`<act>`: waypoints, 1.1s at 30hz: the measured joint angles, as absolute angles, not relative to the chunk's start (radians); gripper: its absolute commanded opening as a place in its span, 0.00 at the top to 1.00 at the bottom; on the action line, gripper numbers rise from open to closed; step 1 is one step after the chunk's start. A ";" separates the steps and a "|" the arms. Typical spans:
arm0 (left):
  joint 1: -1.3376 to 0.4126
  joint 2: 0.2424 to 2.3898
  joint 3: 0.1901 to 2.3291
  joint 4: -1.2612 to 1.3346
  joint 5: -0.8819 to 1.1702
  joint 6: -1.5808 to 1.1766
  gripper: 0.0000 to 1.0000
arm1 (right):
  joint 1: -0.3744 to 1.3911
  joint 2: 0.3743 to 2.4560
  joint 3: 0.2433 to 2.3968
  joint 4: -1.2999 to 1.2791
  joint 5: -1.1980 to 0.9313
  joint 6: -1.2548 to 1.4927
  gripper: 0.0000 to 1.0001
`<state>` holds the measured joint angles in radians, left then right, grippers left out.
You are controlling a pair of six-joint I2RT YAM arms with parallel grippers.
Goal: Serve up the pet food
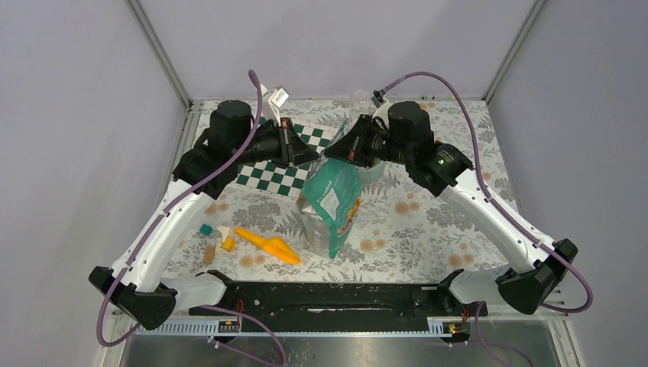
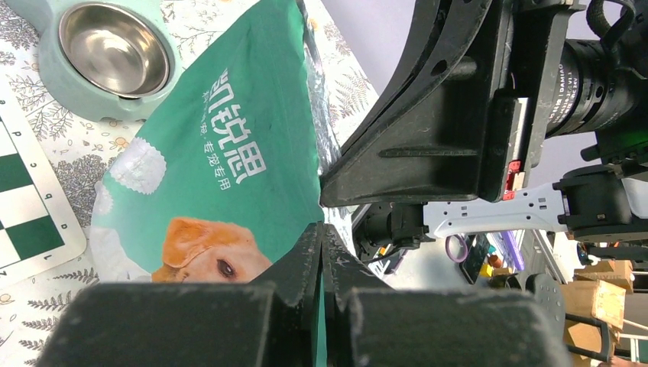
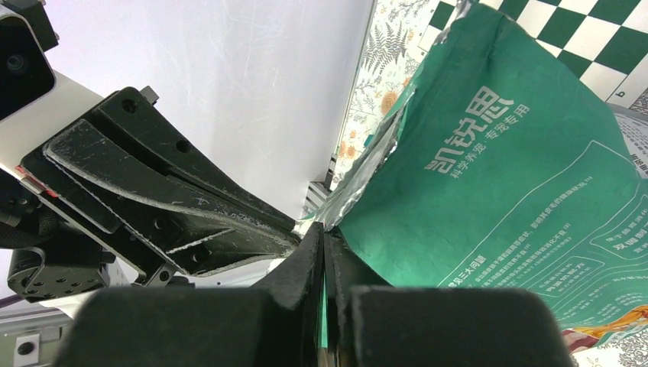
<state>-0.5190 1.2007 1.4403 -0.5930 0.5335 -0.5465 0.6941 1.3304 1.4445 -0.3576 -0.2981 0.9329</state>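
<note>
Grey walls (image 1: pixel 76 115) are enclosing the floral tablecloth (image 1: pixel 416 222) and checkered mat (image 1: pixel 267 174) — above it, the left gripper (image 2: pixel 322 231) and right gripper (image 3: pixel 323 235) are both pinching the top edge of the green bag (image 1: pixel 332 206).

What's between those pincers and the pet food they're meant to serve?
The green bag: no kibble shows, so it is presumably inside. Both arms' jaws are shut on the bag's top edge. The steel bowl beside it looks empty.

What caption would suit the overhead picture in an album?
The left gripper and right gripper each pinch the top of the green bag, with an orange scoop lying on the table.
</note>
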 measured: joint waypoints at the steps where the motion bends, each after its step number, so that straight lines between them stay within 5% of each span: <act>1: -0.519 1.203 1.440 -0.593 0.537 -0.546 0.94 | 0.694 1.330 1.444 -0.358 -0.298 0.931 1.00; 12: -0.518 1.232 1.445 -0.574 0.546 -0.546 0.83 | 0.694 1.325 1.452 -0.384 -0.298 0.909 1.00; 19: -0.522 1.243 1.447 -0.567 0.569 -0.545 1.00 | 0.694 1.324 1.452 -0.389 -0.298 0.899 1.00; 24: -0.528 1.243 1.448 -0.558 0.570 -0.531 1.00 | 0.694 1.314 1.452 -0.411 -0.284 0.903 0.66; 33: -0.528 1.230 1.430 -0.512 0.572 -0.553 1.00 | 0.694 1.309 1.456 -0.435 -0.273 0.905 0.62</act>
